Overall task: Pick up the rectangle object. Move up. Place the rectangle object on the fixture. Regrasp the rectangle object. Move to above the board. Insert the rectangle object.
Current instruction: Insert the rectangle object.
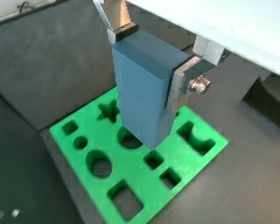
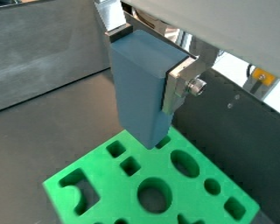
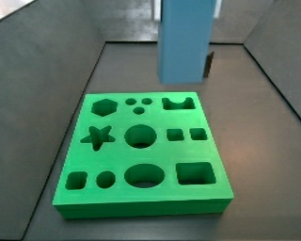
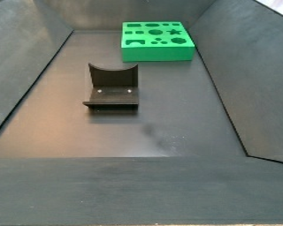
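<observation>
My gripper (image 1: 152, 57) is shut on the rectangle object (image 1: 145, 87), a pale blue-grey block. The flat silver fingers (image 1: 185, 77) clamp its upper end, and the same shows in the other wrist view, gripper (image 2: 149, 59) and block (image 2: 140, 92). The block hangs upright above the green board (image 1: 130, 175), clear of its surface. In a side view the block (image 3: 187, 42) hangs over the board's (image 3: 116, 158) far part, and the gripper is cut off above the frame. The dark fixture (image 4: 112, 88) stands empty in the bin's middle, nearer than the board (image 4: 156, 55).
Dark sloping bin walls (image 4: 38, 62) surround the floor on all sides. The board's cut-outs include a star (image 3: 99, 136), a hexagon (image 3: 106, 104), circles and squares. A pale flat panel (image 1: 241, 26) of the wrist shows above the fingers.
</observation>
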Robot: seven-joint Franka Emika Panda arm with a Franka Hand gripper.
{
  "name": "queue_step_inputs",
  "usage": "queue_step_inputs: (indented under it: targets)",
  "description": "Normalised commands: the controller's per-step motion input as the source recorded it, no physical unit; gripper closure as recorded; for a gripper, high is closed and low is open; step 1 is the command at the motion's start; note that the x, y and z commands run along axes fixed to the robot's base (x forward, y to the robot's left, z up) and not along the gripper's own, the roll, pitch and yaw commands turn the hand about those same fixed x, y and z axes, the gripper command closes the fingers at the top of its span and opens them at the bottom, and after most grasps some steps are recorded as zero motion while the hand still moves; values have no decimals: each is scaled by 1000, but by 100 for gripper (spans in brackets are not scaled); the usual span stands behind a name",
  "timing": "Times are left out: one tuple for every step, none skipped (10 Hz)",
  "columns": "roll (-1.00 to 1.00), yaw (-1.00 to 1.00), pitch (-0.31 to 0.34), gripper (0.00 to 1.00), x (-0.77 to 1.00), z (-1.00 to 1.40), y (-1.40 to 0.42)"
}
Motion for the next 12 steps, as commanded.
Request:
queue_step_inputs:
  targets:
    - [196, 69, -77, 100, 177, -191, -560]
    - [170, 69, -66, 100, 197, -206, -511]
    - [154, 80, -56, 100, 226, -234, -466]
    - [116, 120, -86, 100, 214, -354, -383]
    - [110, 131, -97, 100, 186, -343, -343]
    - [93, 120, -79, 100, 220, -326, -314]
    - [79, 100, -90, 100, 203, -334, -260]
    - [94, 49, -99, 100, 189, -360, -254]
    - [141, 43, -99, 100, 157, -400, -286]
    - [200, 43, -41, 100, 94, -357, -289]
    - [194, 0, -57, 100, 49, -354, -291]
    - [173, 0, -74, 100, 31, -357, -269]
